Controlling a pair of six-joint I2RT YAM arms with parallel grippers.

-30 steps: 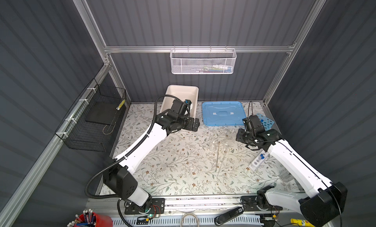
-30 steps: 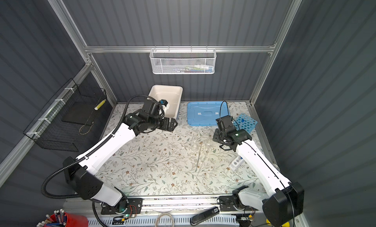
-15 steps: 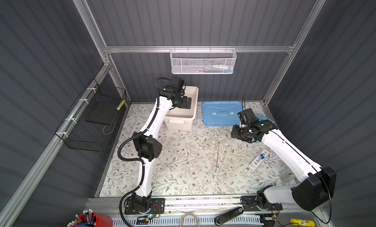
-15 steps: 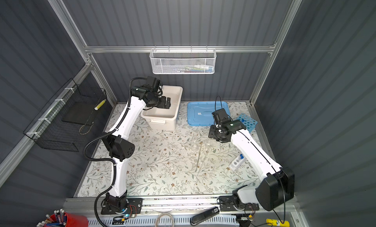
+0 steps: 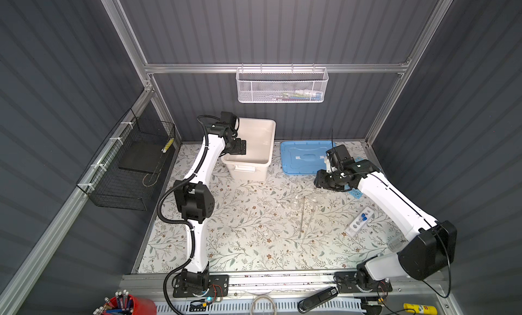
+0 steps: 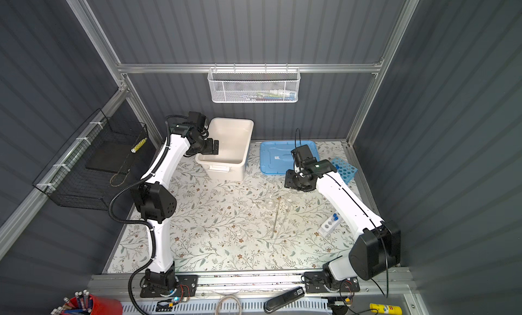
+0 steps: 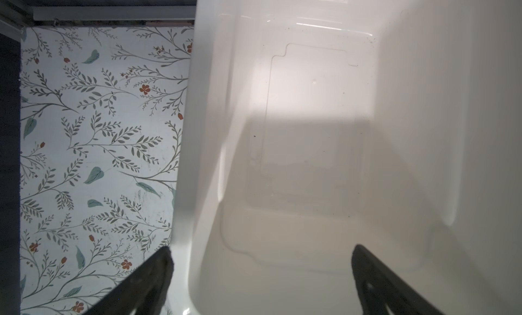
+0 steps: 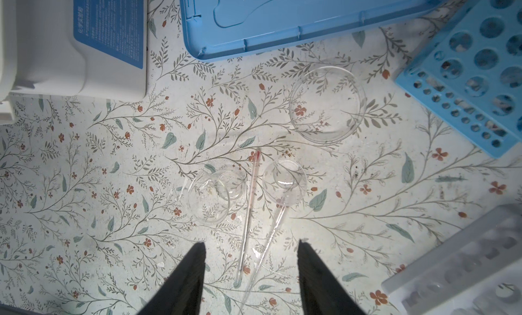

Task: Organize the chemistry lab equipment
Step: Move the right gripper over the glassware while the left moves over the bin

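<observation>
While the right gripper (image 8: 251,243) hovers empty, jaws partly apart, it would best descend astride the thin glass rod (image 8: 250,203), sparing the beaker (image 8: 209,199) and flask (image 8: 285,180) beside it. This clear glassware lies just in front of the blue lid (image 8: 282,19); left of the lid, the left gripper (image 7: 261,251) gapes empty over the white tub (image 7: 409,101).

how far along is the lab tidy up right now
Early. Done: the lid is off the tub, and two blue-capped tubes stand in the small white rack. In hand: nothing; the left gripper is open over the empty-looking tub, the right gripper open above the table. To do: beaker, flask, dish and glass rod sit loose there.
</observation>
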